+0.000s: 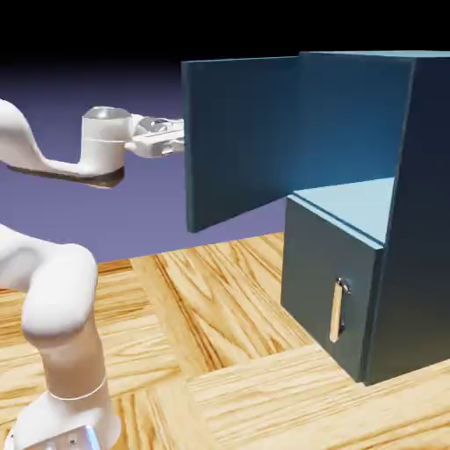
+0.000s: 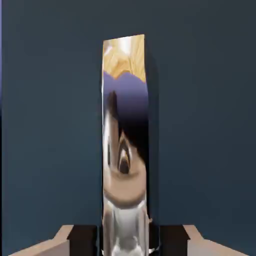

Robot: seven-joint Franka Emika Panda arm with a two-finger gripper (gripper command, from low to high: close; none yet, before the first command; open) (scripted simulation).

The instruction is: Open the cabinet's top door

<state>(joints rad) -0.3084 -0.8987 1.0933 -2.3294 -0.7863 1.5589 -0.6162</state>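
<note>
- Pincer (image 2: 128,241): clamped on the silver bar handle (image 2: 125,150), one dark-padded fingertip (image 2: 172,241) to each side of it in the hand view; the jaws stand only as far apart as the bar is wide.
- The bar runs upright through the middle of the hand view, its shiny face mirroring wood grain, blue-violet and pale shapes.
- Top door (image 1: 237,141): one, dark teal-blue, swung wide open and reaching out from the cabinet (image 1: 422,220) toward the exterior view's left. Its outer face fills most of the hand view; in the exterior view it hides the fingertips and the silver bar.
- Cabinet: one, at the exterior view's right, standing on the wooden table (image 1: 228,334), its pale blue inner shelf (image 1: 352,206) in sight.
- Lower door (image 1: 321,272): one, shorter, closed, below the open compartment.
- Handles: two in all, the silver one and a gold-toned handle (image 1: 337,310) upright on the lower door.
- Arm (image 1: 66,299): one, white, at the exterior view's left.
</note>
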